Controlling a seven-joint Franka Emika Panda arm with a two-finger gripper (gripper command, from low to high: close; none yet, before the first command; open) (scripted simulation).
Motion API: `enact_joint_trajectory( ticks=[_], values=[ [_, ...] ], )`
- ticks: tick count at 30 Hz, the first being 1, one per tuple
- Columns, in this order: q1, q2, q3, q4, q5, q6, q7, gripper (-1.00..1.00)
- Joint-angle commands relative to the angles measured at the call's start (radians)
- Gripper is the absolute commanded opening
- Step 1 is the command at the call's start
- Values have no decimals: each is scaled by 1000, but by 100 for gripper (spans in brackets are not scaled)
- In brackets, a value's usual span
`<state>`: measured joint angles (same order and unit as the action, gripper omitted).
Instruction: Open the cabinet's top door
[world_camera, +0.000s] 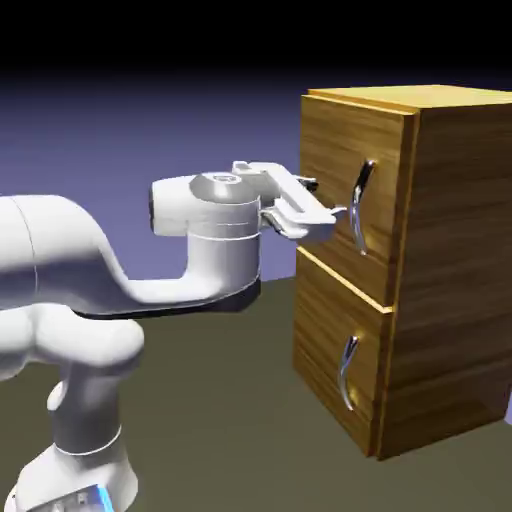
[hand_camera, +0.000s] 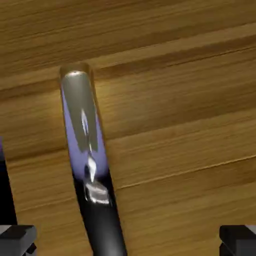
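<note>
Gripper (world_camera: 326, 198) is spread wide open and kinda just hanging in front of the cabinet (world_camera: 445, 260), with nothing held between the fingers. The cabinet's over on the exterior view's right, standing upright, golden-brown grained wood with a paler top. Its top door (world_camera: 335, 150) is the bigger upper panel, sitting shut against the front, with a bright strip of edge along the bottom where it meets the lower panel (world_camera: 325, 335).

That long curved silver handle (world_camera: 360, 205) runs up and down near the door's edge on the exterior view's right. One fingertip looks super close to it there, but whether they actually touch, can't tell from that angle. The lower panel has its own smaller curved handle (world_camera: 347, 372), and the gripper's well above that one.

Hand view is basically all wood grain, with the shiny top door handle slanting from the upper left down to the bottom edge. Down there it passes between the two finger tips, way nearer the left one in that picture, so it's off-center and not clamped. There's also a dark sliver at the left edge of that view. White arm (world_camera: 225, 240) comes in from the exterior view's left, bent, reaching across to the door.
</note>
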<state>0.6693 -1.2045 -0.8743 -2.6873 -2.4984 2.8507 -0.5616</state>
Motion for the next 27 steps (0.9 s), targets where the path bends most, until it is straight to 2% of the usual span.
enact_joint_trajectory(
  ticks=[1, 5, 11, 12, 21, 27],
  values=[
    [10, -12, -17, 2, -44, -1, -25, 0],
    [42, -53, -87, -10, -118, -1, -68, 0],
    [231, 12, -166, 101, -176, -80, -41, 0],
    [231, 12, -166, 101, -176, -80, -41, -100],
    [-31, -43, 110, -157, 59, -321, -43, -100],
    [-130, -110, 328, -284, 284, -481, -66, -100]
  ],
)
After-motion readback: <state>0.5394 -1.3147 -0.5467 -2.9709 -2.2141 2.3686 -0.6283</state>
